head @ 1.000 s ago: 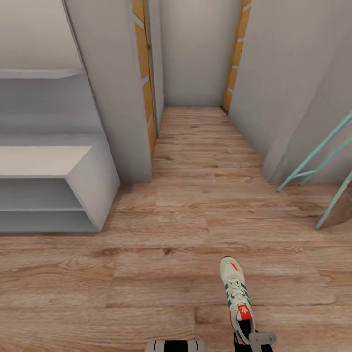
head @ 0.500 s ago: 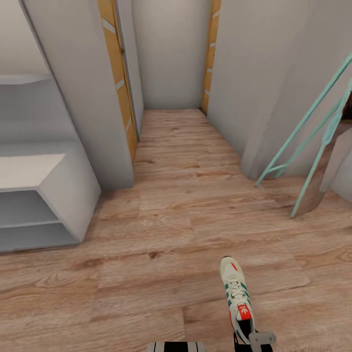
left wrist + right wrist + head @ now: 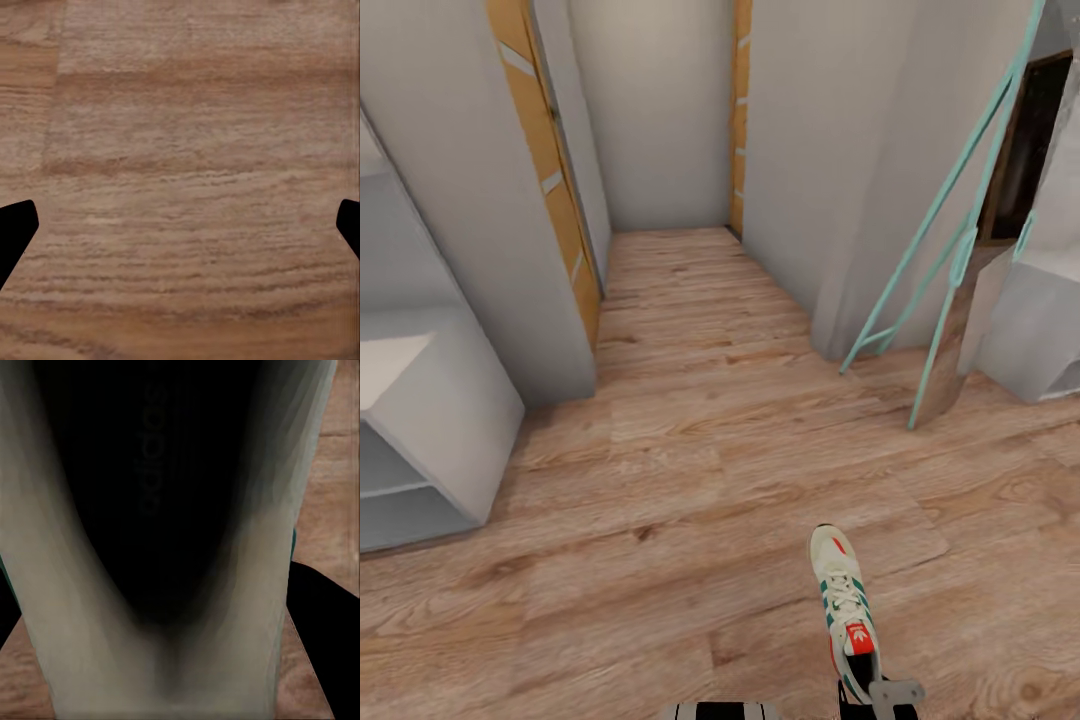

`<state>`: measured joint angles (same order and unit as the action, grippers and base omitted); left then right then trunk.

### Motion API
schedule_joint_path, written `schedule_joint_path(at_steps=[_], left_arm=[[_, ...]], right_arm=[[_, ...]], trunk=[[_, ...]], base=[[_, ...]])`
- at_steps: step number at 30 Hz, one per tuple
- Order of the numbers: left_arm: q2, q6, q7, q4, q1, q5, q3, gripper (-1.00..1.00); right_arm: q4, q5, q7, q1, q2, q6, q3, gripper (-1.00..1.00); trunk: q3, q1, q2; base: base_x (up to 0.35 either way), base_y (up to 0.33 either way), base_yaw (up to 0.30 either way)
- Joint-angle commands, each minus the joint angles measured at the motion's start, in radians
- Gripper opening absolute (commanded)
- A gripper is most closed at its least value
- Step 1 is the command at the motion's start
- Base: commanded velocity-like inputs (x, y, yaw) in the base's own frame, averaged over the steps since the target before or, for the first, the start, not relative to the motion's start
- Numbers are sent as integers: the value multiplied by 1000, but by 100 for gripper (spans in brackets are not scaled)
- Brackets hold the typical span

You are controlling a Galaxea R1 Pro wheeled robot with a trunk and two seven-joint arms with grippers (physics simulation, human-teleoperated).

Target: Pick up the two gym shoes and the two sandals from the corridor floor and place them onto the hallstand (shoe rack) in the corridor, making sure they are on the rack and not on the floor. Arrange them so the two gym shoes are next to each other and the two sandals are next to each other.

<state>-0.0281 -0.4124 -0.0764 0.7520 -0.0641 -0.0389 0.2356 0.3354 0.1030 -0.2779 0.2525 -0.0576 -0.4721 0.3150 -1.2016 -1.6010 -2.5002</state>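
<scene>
One cream-white gym shoe [image 3: 843,600] with green stripes and a red tongue patch hangs toe-forward above the corridor floor [image 3: 690,470], at the lower right of the head view. My right gripper [image 3: 872,697] is shut on its heel end. In the right wrist view, the shoe's dark opening [image 3: 157,487] sits right before the camera. The hallstand [image 3: 435,400] is cut off by the left edge, and its bench top and lower shelves are bare. My left gripper [image 3: 180,232] is open over bare planks. The sandals are out of view.
A narrow passage with yellow door frames [image 3: 550,190] runs straight ahead between grey walls. A teal metal frame [image 3: 950,250] leans at the right beside a wooden panel. A second pale unit [image 3: 1040,330] stands at the far right.
The camera has swung to the right, so the hallstand has slid toward the left edge and the teal frame has come further in. The shoe stays in my right gripper.
</scene>
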Motion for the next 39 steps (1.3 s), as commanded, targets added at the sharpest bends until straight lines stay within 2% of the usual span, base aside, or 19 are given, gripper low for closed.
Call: schedule_joint_path(at_steps=[1,39], left_arm=[[-1,0,-8,1,-1,-4,4,100],[-1,0,-8,2,-1,-4,4,100]], right_arm=[[-1,10,-4,1,-1,-3,9,-100],[-1,10,-4,1,-1,-3,9,-100]], trunk=[[0,0,0],[39,0,0]], base=[[0,0,-259],[0,0,-254]])
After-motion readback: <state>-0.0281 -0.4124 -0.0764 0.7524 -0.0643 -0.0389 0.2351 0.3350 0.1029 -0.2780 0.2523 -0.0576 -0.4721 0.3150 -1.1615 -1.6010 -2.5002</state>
